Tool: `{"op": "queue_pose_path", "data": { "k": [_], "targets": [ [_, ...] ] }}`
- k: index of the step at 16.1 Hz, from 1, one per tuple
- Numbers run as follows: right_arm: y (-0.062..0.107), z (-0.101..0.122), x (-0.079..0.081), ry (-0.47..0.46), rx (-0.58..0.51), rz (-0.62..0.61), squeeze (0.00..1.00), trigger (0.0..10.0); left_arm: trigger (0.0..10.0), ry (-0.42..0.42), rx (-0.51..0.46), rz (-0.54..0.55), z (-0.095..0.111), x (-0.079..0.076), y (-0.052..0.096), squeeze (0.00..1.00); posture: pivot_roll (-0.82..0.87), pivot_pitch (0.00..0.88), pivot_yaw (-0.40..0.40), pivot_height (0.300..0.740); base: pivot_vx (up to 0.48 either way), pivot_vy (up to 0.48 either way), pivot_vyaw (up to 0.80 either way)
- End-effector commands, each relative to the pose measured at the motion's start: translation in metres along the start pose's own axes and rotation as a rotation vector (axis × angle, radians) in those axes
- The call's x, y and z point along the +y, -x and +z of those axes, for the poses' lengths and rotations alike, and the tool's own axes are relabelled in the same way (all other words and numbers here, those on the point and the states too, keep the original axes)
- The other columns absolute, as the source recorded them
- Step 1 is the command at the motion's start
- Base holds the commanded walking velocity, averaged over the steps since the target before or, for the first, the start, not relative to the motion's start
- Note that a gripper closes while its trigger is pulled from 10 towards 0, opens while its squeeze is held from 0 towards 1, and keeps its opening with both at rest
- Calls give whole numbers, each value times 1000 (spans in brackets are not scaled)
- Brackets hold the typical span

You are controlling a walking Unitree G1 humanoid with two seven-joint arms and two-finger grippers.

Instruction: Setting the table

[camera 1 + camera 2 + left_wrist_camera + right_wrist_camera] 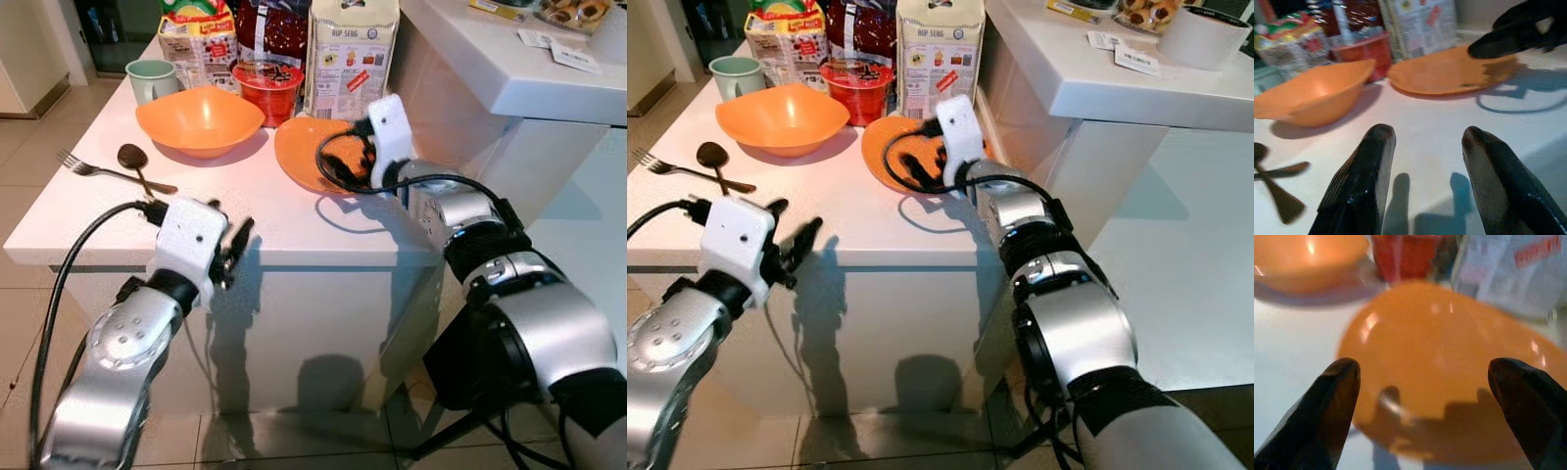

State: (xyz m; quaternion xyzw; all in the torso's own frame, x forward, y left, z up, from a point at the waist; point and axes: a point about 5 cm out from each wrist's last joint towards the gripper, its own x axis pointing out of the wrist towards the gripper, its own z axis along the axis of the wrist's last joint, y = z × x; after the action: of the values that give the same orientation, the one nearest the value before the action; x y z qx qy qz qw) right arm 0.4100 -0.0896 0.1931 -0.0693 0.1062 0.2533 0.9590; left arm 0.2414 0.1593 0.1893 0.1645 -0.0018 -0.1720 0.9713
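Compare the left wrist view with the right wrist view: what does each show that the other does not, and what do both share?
Left wrist view alone: the dark spoon lying on the white table, the open left gripper, and the right gripper's black fingers over the far edge of the orange plate.

Right wrist view alone: the open right gripper hanging close over the plate, its fingers casting shadows on the plate.

Both: the orange plate, the orange bowl, the red cup and the white packet behind them.
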Motion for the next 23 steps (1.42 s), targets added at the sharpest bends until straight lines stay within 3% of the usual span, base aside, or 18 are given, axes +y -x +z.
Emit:
{"op": "queue_pose_path", "data": {
  "k": [1,4,7,10,15,23],
  "targets": [
    [3,2,-9,-14,1,-32,0,10000,10000,10,-12,-69,6,-6,4,0,162,0,-99,740,0,0,0],
    [7,-1,-21,23,32,-112,0,10000,10000,-5,-28,-193,18,-7,19,0,215,28,-89,740,0,0,0],
    [7,-2,-23,50,44,-113,0,10000,10000,-38,-22,-216,29,4,25,0,241,62,-74,740,0,0,0],
    [9,-6,-24,195,91,-56,0,10000,10000,-63,-5,-240,34,11,31,0,244,83,-62,740,0,0,0],
    [15,-13,-32,319,144,-4,0,10000,10000,-52,14,-301,36,7,33,0,233,85,-49,740,0,0,0],
    [29,-17,-31,496,236,361,0,10000,10000,-57,8,-323,39,10,28,0,204,51,-51,740,0,0,0]
  ]
}}
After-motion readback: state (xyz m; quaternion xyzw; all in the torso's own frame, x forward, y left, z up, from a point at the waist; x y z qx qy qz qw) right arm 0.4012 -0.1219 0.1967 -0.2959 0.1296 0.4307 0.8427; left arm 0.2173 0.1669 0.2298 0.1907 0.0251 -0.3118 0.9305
